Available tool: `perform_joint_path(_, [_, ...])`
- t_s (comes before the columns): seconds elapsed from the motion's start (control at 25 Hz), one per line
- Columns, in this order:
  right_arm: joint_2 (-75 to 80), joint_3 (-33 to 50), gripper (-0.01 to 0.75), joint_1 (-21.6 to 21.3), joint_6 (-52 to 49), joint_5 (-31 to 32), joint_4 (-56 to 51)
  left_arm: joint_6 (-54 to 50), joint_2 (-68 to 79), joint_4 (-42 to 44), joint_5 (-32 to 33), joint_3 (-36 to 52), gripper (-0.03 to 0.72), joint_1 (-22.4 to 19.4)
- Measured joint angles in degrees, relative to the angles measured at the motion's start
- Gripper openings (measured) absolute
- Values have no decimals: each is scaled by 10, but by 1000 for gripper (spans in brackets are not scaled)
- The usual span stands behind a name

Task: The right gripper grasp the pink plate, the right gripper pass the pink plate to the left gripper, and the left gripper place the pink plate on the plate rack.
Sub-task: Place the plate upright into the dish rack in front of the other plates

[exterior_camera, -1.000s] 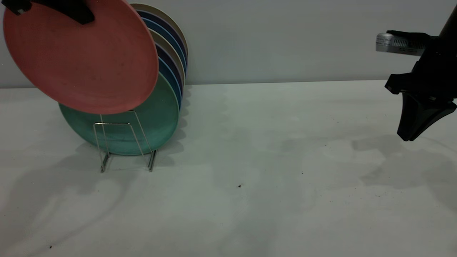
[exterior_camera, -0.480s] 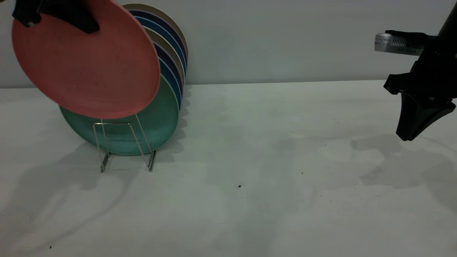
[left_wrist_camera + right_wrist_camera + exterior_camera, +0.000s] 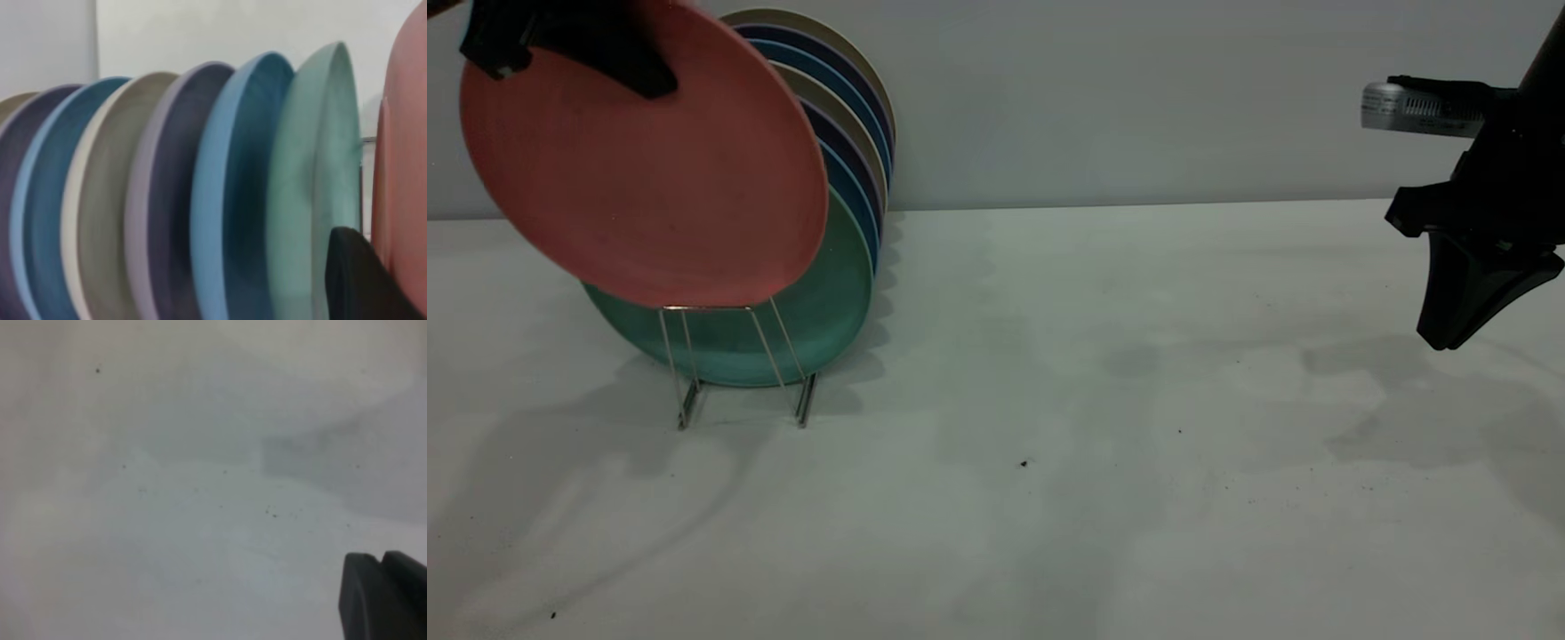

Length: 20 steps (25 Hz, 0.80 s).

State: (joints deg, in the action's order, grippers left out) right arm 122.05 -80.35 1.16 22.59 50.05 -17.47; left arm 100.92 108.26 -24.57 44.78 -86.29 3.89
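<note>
Your pink plate [image 3: 645, 164] has dropped lower since a second ago; its bottom edge now meets the front loop of the plate rack [image 3: 734, 364], before the teal plate [image 3: 818, 302]. The left gripper [image 3: 569, 40] clamps its top rim. The right gripper [image 3: 1458, 293] hangs closed, well apart.

- Pink plate [image 3: 645, 164]: salmon pink, matte, plain, no pattern.
- Green plate [image 3: 818, 311]: teal green with faint darker streaks.
- Other plates [image 3: 854, 133] behind it: blue, dark purple-navy with a pale lilac edge, beige-olive with a cream edge, then blue, dark navy and beige again.
- Plate rack [image 3: 734, 360]: thin silver wire.
- Left gripper [image 3: 560, 40]: plain matte black.
- Right gripper [image 3: 1463, 289]: black, with a silver-grey ribbed box [image 3: 1414, 108] on top.
- Worktop [image 3: 1049, 444]: pale grey-white, scattered with tiny dark specks and soft grey shadows.
- Wall [image 3: 1138, 89]: plain light grey.
</note>
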Motion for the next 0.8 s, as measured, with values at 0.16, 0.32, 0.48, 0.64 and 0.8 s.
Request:
perform_joint_path(0.16, [0,0,11,0,0,0,1,0,11,0,-1,1,131,0])
perform_joint_path(0.32, [0,0,11,0,0,0,1,0,15,0,-5,1,131,0])
perform_joint_path(0.48, [0,0,11,0,0,0,1,-6,15,0,-5,1,131,0])
perform_joint_path(0.64, [0,0,11,0,0,0,1,-30,18,1,-3,1,131,0])
perform_joint_path(0.8, [0,0,11,0,0,0,2,-53,28,9,11,1,131,0])
